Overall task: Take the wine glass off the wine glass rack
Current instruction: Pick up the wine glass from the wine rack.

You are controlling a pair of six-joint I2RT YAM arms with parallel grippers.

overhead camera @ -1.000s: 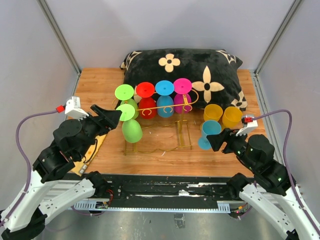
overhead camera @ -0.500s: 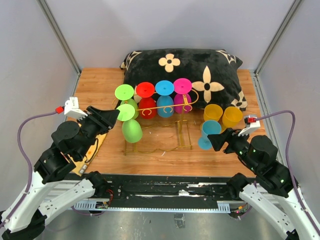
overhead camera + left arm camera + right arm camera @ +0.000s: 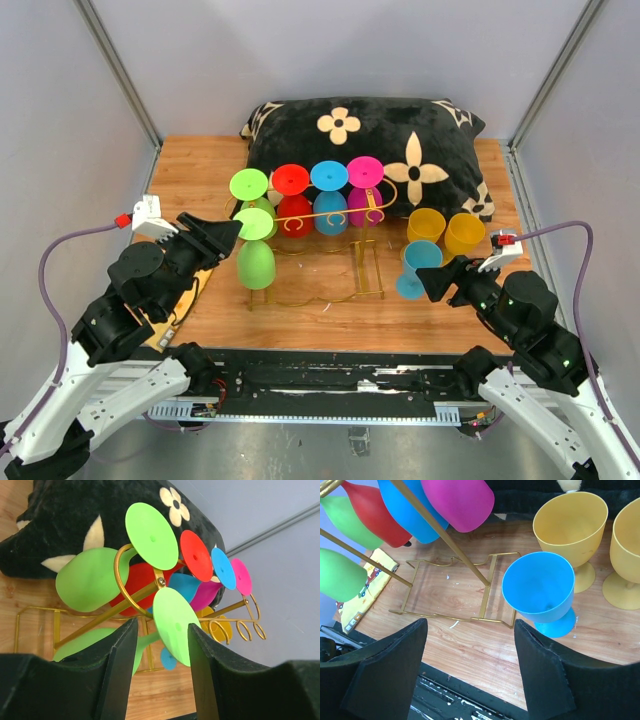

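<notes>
Straddling green wine glass (image 3: 174, 624) foot, seen wrist-side only, left jaws half-apart, grip unclear; right jaws wide, empty.

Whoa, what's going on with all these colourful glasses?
Two robot arms are taking glasses off a gold wine glass rack. The left gripper has its fingers on either side of the foot of the front green wine glass, which hangs upside down from the rack. Whether it is actually squeezing the foot is unclear. The right gripper hangs open, holding nothing, near a blue glass standing upright beside two yellow ones.
</notes>
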